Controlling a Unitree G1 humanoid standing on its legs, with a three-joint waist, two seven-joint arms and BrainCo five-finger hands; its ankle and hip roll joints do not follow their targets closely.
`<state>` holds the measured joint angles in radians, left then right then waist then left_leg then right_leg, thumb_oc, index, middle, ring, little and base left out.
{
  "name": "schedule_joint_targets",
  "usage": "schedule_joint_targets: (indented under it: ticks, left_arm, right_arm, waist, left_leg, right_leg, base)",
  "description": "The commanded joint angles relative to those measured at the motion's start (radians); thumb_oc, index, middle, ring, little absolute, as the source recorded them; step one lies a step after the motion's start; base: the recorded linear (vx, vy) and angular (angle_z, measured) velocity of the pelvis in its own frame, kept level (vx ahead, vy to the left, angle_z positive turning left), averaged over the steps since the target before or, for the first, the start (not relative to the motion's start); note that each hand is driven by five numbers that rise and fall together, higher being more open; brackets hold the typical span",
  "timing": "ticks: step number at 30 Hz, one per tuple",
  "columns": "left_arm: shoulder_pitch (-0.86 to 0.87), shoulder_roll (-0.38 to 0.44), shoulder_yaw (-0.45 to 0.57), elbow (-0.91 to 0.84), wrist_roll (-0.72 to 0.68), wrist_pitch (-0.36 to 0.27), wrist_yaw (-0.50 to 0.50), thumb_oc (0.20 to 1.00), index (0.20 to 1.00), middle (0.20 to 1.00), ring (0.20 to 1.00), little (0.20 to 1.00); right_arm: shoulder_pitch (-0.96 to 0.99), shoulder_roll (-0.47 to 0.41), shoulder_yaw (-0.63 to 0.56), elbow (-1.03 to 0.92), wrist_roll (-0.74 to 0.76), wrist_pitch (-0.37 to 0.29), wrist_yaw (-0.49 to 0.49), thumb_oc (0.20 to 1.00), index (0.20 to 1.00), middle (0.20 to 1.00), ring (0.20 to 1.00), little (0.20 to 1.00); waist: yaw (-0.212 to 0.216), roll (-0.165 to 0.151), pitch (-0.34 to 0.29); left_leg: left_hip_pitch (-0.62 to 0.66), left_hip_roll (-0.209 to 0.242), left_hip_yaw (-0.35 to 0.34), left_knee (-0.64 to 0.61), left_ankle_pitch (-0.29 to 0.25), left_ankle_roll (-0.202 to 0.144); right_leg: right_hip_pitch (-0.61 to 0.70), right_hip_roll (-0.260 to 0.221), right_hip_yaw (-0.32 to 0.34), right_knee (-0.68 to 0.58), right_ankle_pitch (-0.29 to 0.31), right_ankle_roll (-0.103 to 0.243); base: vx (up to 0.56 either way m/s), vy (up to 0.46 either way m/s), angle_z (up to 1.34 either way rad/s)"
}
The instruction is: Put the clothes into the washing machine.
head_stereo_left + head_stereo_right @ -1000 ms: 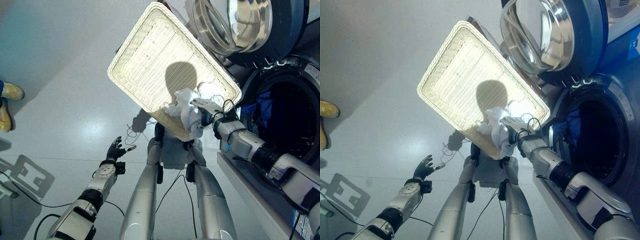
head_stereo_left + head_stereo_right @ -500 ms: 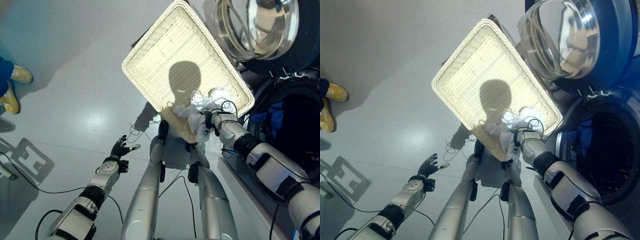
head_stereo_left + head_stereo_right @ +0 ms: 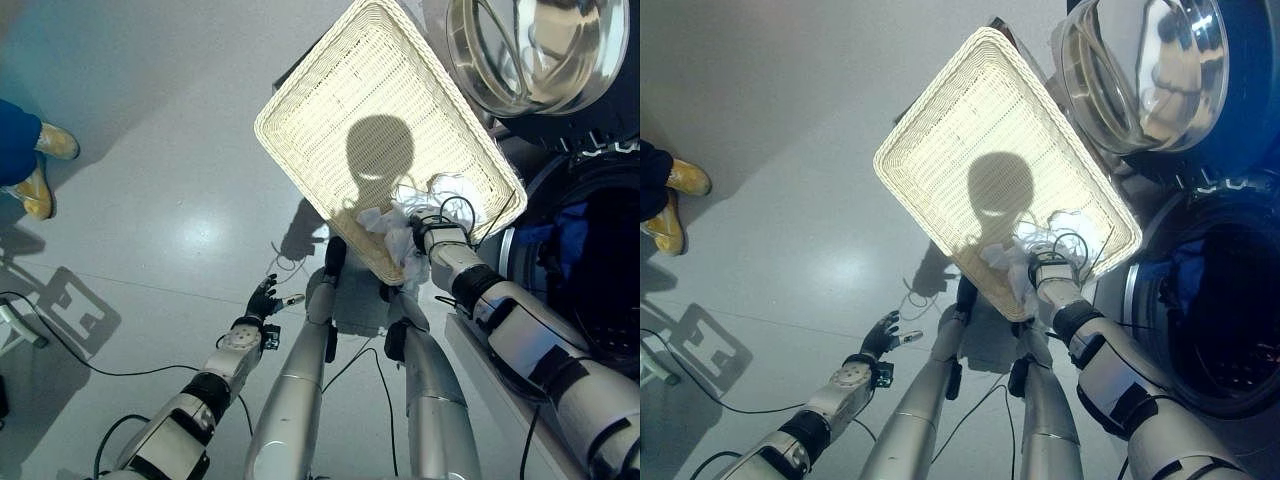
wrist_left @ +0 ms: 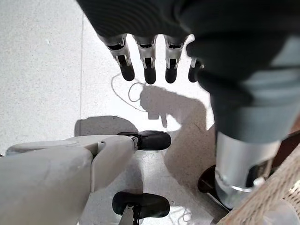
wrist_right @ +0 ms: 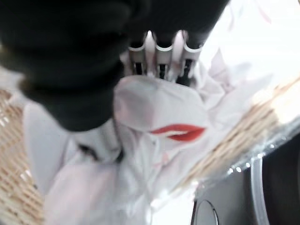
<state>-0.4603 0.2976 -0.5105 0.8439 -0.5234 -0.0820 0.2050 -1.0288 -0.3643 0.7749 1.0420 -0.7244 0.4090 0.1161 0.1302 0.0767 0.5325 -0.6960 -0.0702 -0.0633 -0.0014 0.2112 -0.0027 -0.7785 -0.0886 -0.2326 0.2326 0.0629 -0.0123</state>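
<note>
Left eye view: a white wicker basket [image 3: 385, 110] lies tilted across the upper middle, its corner at about five o'clock holding a bunched white garment [image 3: 400, 222]; the right hand [image 3: 428, 228] sits in that heap, its arm coming in from four o'clock; in the right wrist view the fingers [image 5: 160, 63] dip into the white cloth, which bears a small red mark [image 5: 178, 132], and their tips are buried, so I cannot tell whether they have closed on it. Part of the garment hangs over the basket's rim at six o'clock of the heap; the rim stands between the hand and the washing machine drum [image 3: 590, 265], which opens dark at three o'clock with a blue garment [image 3: 553, 232] lying just inside its near edge. The machine's round door [image 3: 530, 50] is swung open at one o'clock, above the drum and touching the basket's far edge as seen here; the frame cuts off its far side. The left hand [image 3: 263, 300] hangs low at seven o'clock over the grey floor [image 3: 150, 170], well apart from the basket; in the left wrist view its fingers [image 4: 146, 58] are straight and spread, holding nothing. At nine o'clock a person's yellow shoes [image 3: 45, 165] and a blue trouser leg stand at the edge, cut off by the frame.
</note>
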Motion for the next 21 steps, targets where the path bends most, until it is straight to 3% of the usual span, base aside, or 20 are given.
schedule_joint_targets:
  ticks: [1,4,9,11,12,13,14,15,17,18,19,20,21]
  left_arm:
    - [-0.032,-0.043,-0.014,0.011,0.004,-0.011,0.020,1.000,1.000,1.000,1.000,1.000]
    - [-0.037,-0.039,-0.008,0.009,0.001,-0.002,0.013,1.000,1.000,1.000,1.000,1.000]
    - [-0.036,-0.017,-0.001,-0.010,0.010,0.023,0.008,1.000,1.000,1.000,1.000,1.000]
    - [-0.007,0.010,0.014,-0.053,0.017,0.042,0.018,1.000,1.000,1.000,1.000,1.000]
    - [0.000,0.013,0.018,-0.059,0.020,0.044,0.019,1.000,1.000,1.000,1.000,1.000]
    - [0.038,0.017,0.032,-0.091,0.029,0.047,0.039,1.000,1.000,1.000,1.000,1.000]
    - [0.045,0.017,0.034,-0.096,0.031,0.047,0.043,1.000,1.000,1.000,1.000,1.000]
    - [0.073,0.013,0.049,-0.106,0.036,0.043,0.059,1.000,1.000,1.000,1.000,1.000]
    - [0.080,0.013,0.052,-0.108,0.038,0.042,0.064,1.000,1.000,1.000,1.000,1.000]
    - [0.102,0.012,0.070,-0.101,0.036,0.030,0.071,1.000,1.000,1.000,1.000,1.000]
    - [0.106,0.012,0.079,-0.090,0.033,0.024,0.072,1.000,1.000,1.000,1.000,1.000]
    - [0.111,0.012,0.092,-0.062,0.024,0.008,0.075,1.000,1.000,1.000,1.000,1.000]
    - [0.112,0.012,0.095,-0.054,0.024,0.003,0.075,1.000,1.000,1.000,1.000,1.000]
  right_arm:
    - [0.083,-0.021,-0.010,0.080,0.103,-0.075,-0.088,0.200,0.200,0.200,0.200,0.200]
    - [0.084,-0.036,-0.023,0.075,0.186,-0.114,-0.147,0.200,0.200,0.200,0.200,0.200]
    - [0.091,-0.085,-0.082,0.012,0.537,-0.235,-0.294,0.200,0.200,0.200,0.200,0.200]
    - [0.125,-0.137,-0.175,-0.149,0.891,-0.295,-0.355,0.200,0.200,0.200,0.200,0.200]
    - [0.135,-0.142,-0.196,-0.175,0.946,-0.301,-0.352,0.200,0.200,0.200,0.200,0.200]
    - [0.196,-0.150,-0.287,-0.306,1.170,-0.338,-0.353,0.200,0.200,0.200,0.200,0.200]
    - [0.209,-0.149,-0.305,-0.326,1.224,-0.351,-0.348,0.200,0.200,0.200,0.200,0.200]
    - [0.282,-0.133,-0.374,-0.425,1.443,-0.395,-0.300,0.200,0.200,0.200,0.200,0.200]
    - [0.301,-0.130,-0.388,-0.441,1.542,-0.417,-0.266,0.200,0.200,0.200,0.200,0.200]
    - [0.392,-0.087,-0.456,-0.538,1.770,-0.425,-0.144,0.200,0.200,0.200,0.200,0.200]
    - [0.433,-0.060,-0.478,-0.574,1.859,-0.420,-0.074,0.200,0.200,0.200,0.200,0.200]
    - [0.504,-0.007,-0.499,-0.629,2.059,-0.409,0.038,0.200,0.200,0.200,0.200,0.200]
    - [0.519,0.002,-0.500,-0.639,2.113,-0.405,0.069,0.200,0.200,0.200,0.200,0.200]
  waist:
    - [0.000,0.075,-0.013]
    - [-0.004,0.071,-0.013]
    - [-0.015,0.048,-0.013]
    - [-0.028,0.029,-0.013]
    - [-0.030,0.026,-0.013]
    - [-0.044,0.014,-0.013]
    - [-0.047,0.012,-0.013]
    - [-0.064,0.002,-0.013]
    - [-0.067,-0.001,-0.013]
    - [-0.087,-0.010,-0.013]
    - [-0.096,-0.015,-0.013]
    - [-0.114,-0.023,-0.013]
    - [-0.118,-0.025,-0.013]
  left_leg:
    - [-0.037,-0.027,0.064,0.015,-0.017,-0.014]
    - [-0.036,-0.027,0.066,0.017,-0.017,-0.014]
    - [-0.030,-0.028,0.064,0.028,-0.024,-0.011]
    - [-0.025,-0.027,0.063,0.044,-0.035,-0.009]
    - [-0.023,-0.027,0.063,0.046,-0.038,-0.009]
    - [-0.016,-0.026,0.067,0.055,-0.047,-0.006]
    - [-0.014,-0.026,0.068,0.057,-0.050,-0.006]
    - [-0.004,-0.024,0.074,0.063,-0.059,-0.003]
    - [0.000,-0.024,0.077,0.065,-0.062,-0.002]
    - [0.014,-0.022,0.087,0.072,-0.075,0.002]
    - [0.021,-0.021,0.093,0.076,-0.080,0.004]
    - [0.031,-0.018,0.104,0.084,-0.089,0.007]
    - [0.034,-0.017,0.107,0.085,-0.090,0.008]
  right_leg:
    - [0.000,-0.013,-0.008,-0.095,0.090,0.114]
    - [0.002,-0.010,-0.003,-0.097,0.092,0.114]
    - [0.009,-0.006,0.002,-0.097,0.100,0.117]
    - [0.011,-0.001,0.009,-0.091,0.102,0.119]
    - [0.012,-0.001,0.010,-0.090,0.102,0.119]
    - [0.015,0.005,0.019,-0.084,0.099,0.118]
    - [0.017,0.006,0.021,-0.083,0.099,0.118]
    - [0.021,0.011,0.033,-0.078,0.096,0.116]
    - [0.023,0.012,0.036,-0.077,0.095,0.116]
    - [0.031,0.017,0.049,-0.074,0.090,0.115]
    - [0.035,0.020,0.057,-0.072,0.088,0.115]
    - [0.039,0.023,0.069,-0.067,0.086,0.116]
    - [0.040,0.024,0.072,-0.066,0.085,0.116]
  base:
    - [0.00,0.040,0.00]
    - [0.00,0.000,0.00]
    - [-0.01,-0.017,0.00]
    - [-0.02,-0.051,0.00]
    - [0.00,0.000,0.00]
    - [0.00,0.000,0.00]
    - [-0.03,0.050,-0.05]
    - [-0.02,0.049,-0.09]
    - [-0.03,0.054,-0.17]
    - [-0.03,0.078,-0.21]
    - [-0.04,0.108,-0.24]
    - [-0.02,0.070,-0.25]
    - [-0.03,0.063,-0.33]
